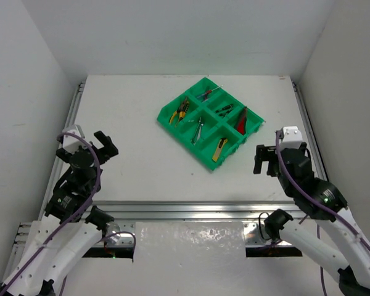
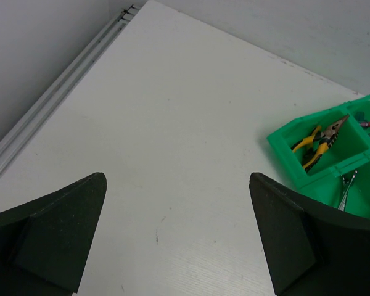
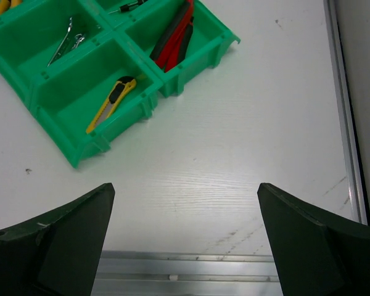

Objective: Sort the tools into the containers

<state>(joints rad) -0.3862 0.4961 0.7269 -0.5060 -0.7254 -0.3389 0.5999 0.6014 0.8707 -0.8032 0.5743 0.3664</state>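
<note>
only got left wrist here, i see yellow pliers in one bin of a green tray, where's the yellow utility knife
observer: The yellow utility knife lies alone in the corner compartment of the green plastic organizer tray that is nearest the arms' bases.
operator: ok, right gripper holding anything
observer: No. The right gripper is open and empty, over the bare white table just short of the tray's near right edge.
</note>
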